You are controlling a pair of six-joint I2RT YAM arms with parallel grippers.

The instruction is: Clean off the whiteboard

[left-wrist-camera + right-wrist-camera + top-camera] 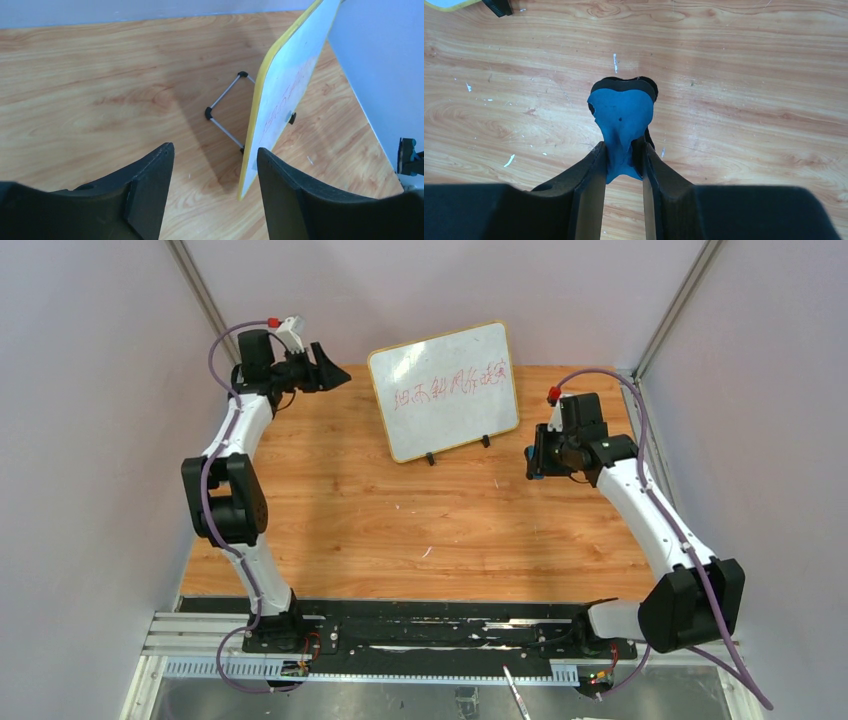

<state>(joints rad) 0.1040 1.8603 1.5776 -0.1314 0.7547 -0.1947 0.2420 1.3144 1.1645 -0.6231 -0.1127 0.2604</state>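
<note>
Clamped on the blue eraser (621,112), the right hand (623,150) hung just right of the propped whiteboard (443,390), while the half-open, empty left hand (215,155) faced its left edge.

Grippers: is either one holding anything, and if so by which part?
The right gripper pinches the blue eraser by its narrow end; the wide end sticks out beyond the jaws. The left gripper is open, holding nothing.

A light wood-grain tabletop (400,530) is filling the middle of the frame, with small white flecks (509,160) lying scattered on it. Pale lilac-grey walls (90,390) are enclosing it at left, right and top. 2 slanted metal posts (203,300) are rising in the upper corners, and a ribbed aluminium rail (180,632) is running along the bottom edge.
</note>
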